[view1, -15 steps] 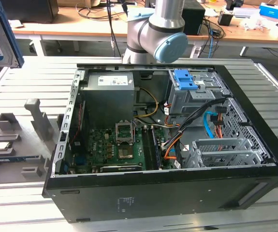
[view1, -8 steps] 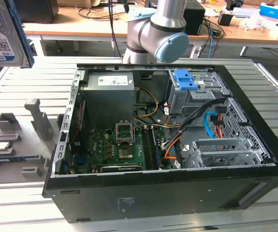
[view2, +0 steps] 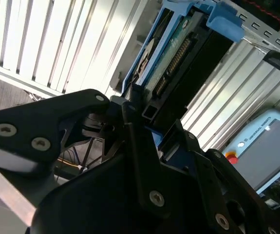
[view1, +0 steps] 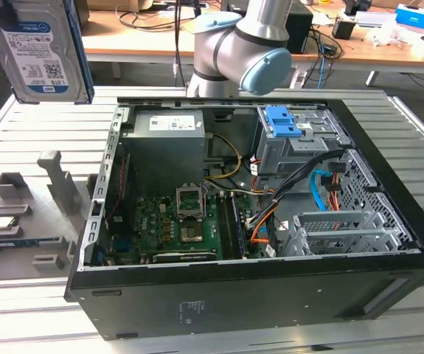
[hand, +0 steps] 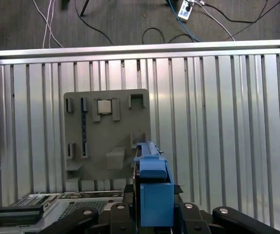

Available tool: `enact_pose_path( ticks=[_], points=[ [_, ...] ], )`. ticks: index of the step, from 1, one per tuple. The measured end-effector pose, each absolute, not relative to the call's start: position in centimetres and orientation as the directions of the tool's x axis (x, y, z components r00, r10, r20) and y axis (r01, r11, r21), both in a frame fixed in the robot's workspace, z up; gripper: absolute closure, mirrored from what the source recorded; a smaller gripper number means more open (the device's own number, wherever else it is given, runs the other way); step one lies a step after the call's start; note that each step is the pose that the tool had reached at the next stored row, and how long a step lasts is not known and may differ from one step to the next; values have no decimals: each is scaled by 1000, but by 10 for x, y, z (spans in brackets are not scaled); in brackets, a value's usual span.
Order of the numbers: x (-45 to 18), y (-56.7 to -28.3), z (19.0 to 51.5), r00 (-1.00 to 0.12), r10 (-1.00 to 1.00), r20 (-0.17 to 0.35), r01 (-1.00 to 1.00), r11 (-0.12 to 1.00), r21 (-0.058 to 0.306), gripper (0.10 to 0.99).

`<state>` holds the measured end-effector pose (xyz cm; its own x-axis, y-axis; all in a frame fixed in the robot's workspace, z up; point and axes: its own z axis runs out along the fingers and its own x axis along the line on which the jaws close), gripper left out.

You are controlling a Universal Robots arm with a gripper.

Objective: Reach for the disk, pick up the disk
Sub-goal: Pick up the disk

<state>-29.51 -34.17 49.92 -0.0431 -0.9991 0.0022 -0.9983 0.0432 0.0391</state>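
Disk (view1: 38, 51) hangs upright beyond the computer case (view1: 270, 284), long axis straight down from the gripper (hand: 155, 194), whose fingers are clamped on its blue rail (hand: 152, 168).

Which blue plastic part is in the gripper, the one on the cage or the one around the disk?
The bracket around the disk, raised at the exterior view's upper left in the gripper. The latch sits on the cage inside the case.

Even indoor light; glare washes the ribbed table (view2: 57, 39) in the second wrist view.
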Motion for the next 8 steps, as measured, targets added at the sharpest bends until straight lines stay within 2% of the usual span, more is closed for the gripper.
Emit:
enact_pose_path(
  ticks=[8],
  points=[
    [-244,-341,499,-43,-999,2,-998,43,39,718]
  ],
)
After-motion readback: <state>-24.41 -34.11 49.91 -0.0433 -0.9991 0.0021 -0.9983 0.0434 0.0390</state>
